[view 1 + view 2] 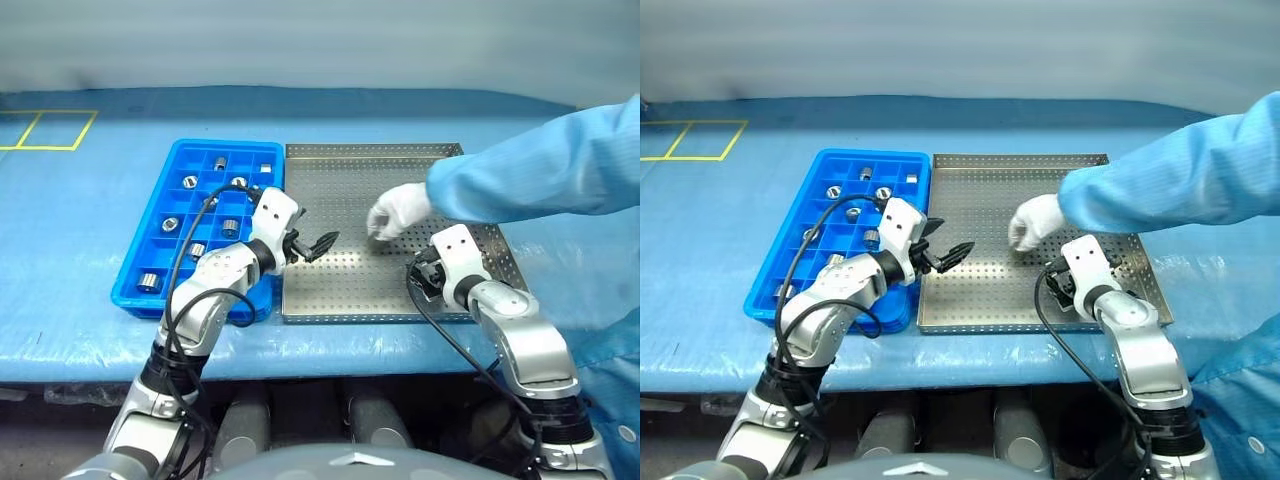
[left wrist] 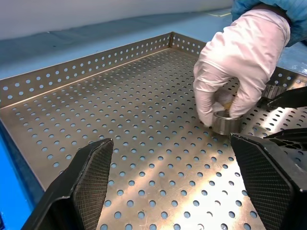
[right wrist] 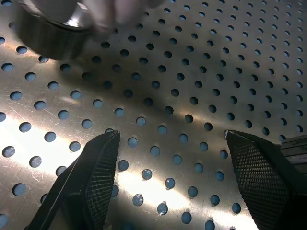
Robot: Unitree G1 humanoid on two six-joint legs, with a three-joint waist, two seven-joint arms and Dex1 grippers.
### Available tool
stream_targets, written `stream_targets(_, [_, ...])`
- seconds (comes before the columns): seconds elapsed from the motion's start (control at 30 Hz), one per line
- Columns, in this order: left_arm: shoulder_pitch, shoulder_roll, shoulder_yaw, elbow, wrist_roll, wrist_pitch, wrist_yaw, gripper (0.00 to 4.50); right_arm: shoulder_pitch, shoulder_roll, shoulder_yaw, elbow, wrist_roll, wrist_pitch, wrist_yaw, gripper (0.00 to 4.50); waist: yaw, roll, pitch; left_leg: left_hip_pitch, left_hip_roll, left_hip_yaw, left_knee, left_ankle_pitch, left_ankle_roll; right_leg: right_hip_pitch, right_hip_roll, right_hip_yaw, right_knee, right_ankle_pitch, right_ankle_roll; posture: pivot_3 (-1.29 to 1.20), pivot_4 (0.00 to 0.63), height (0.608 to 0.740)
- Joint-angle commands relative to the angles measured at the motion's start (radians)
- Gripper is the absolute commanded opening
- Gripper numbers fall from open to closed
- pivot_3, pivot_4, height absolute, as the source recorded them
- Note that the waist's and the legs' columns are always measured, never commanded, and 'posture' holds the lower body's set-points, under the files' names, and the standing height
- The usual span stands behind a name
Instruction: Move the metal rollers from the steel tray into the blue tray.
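One roller (image 2: 226, 122) is being set down on the steel tray (image 1: 330, 290) by a person's gloved hand (image 1: 398, 211), just right of the tray's centre; several more rollers already sit in compartments of the blue tray (image 1: 140, 297), which lies touching the steel tray at its nine o'clock side. The roller is judged to be solid, stiff and heavy for its bulk, with a polished wall that is likely slippery; a hold across its round side, squarely on the middle, is judged safest. The left gripper (image 1: 318, 244) is held wide open and empty over the steel tray's left half, and the right gripper (image 3: 168, 143) is also parted and empty, near five o'clock. A blue cloth (image 1: 80, 220) covers the table, with yellow tape lines (image 1: 50, 130) at eleven o'clock.
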Motion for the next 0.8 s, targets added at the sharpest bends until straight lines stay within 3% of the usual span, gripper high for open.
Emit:
stream_targets(0.03, [0.006, 0.018, 0.046, -0.054, 0.006, -0.011, 0.014, 4.24, -0.030, 0.006, 0.007, -0.028, 0.022, -0.023, 0.008, 3.73, 0.000, 0.000, 0.000, 0.000, 0.000, 0.000, 0.000, 0.000, 0.000, 0.000, 0.000, 0.000, 0.000, 0.000, 0.000, 0.02, 0.150, 0.740])
stream_targets(0.47, [0.042, 0.058, 0.099, -0.089, 0.002, 0.004, 0.039, 4.24, -0.119, 0.125, 0.065, -0.051, 0.220, -0.041, 0.111, 3.73, 0.013, 0.000, 0.000, 0.000, 0.000, 0.000, 0.000, 0.000, 0.000, 0.000, 0.000, 0.000, 0.000, 0.000, 0.001, 0.06, 0.150, 0.740])
stream_targets(0.8, [0.062, 0.054, 0.102, -0.120, 0.001, 0.024, 0.059, 4.24, -0.096, 0.095, 0.205, 0.002, 0.206, -0.049, 0.111, 3.73, 0.037, 0.000, 0.000, 0.000, 0.000, -0.001, 0.000, 0.000, 0.000, 0.000, 0.000, 0.000, 0.000, 0.000, 0.000, 0.08, 0.150, 0.740])
